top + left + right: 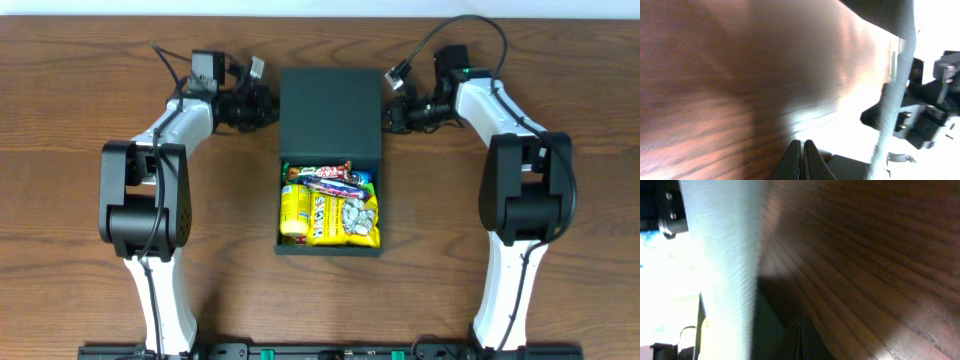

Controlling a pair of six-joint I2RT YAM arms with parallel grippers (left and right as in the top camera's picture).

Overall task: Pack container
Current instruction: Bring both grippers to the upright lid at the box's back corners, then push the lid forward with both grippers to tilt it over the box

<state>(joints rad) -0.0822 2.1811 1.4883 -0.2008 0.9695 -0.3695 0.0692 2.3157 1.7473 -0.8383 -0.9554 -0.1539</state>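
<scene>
Right now your box (330,250) sits in the middle of the table (80,60), its lid (331,110) flipped open toward the far side and snack packets (330,205) filling it. Your left fingers (262,106) are pressed together, empty, beside the lid's left edge. Your right fingers (392,112) are also closed and empty, by its right edge.
</scene>
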